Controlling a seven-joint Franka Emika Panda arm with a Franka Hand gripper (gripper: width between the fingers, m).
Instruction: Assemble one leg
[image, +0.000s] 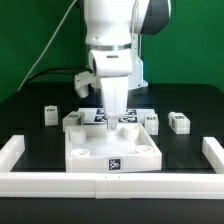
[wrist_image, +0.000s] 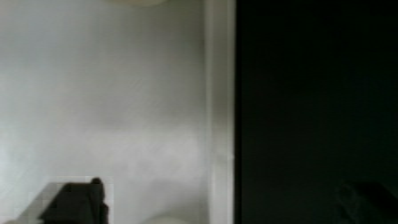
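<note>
Over the black table (image: 25, 100) before a green wall (image: 30, 30), the gripper (image: 112, 110) hangs by the white slab (image: 110, 150), jaws seemingly apart.

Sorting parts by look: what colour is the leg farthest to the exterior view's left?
The leg is white with a black-and-white tag; exterior view.

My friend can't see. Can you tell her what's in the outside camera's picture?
A white robot arm points its gripper down at the back of a big white square slab on a black table. Small white legs with tags lie around the slab, and long white rails border the front and sides.
</note>
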